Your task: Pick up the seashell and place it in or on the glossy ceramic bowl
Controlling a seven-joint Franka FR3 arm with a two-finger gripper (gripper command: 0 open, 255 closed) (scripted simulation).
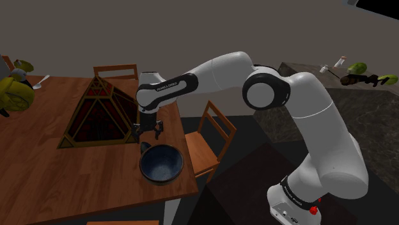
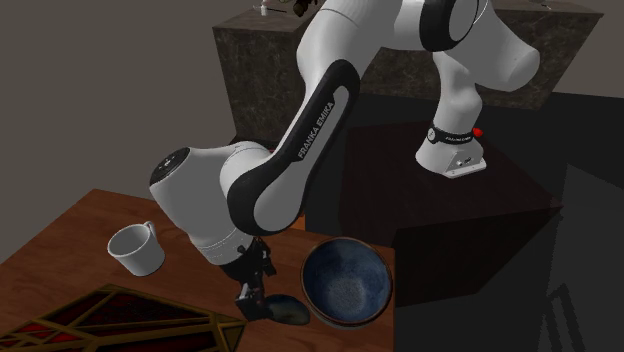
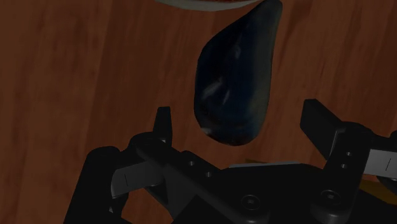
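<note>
The seashell (image 3: 235,76), dark blue-black and glossy, is lying flat on the wooden table (image 1: 77,160), just beside the bowl (image 2: 345,282) and outside it. Its broad end is sitting between the fingers of the gripper (image 3: 239,114), which are standing wide apart with a gap on each side, touching nothing and holding nothing. In the second exterior view the gripper (image 2: 250,300) is hanging low over the table with the shell (image 2: 285,310) at its tips. The bowl (image 1: 162,167), deep blue with a shiny speckled inside, is standing upright near the table's edge and is carrying nothing. Farther along the table a white cup (image 2: 135,248) is standing, its inside showing plain white. A dark red glass pyramid (image 1: 96,112) is resting on the table behind the gripper (image 1: 148,131).
</note>
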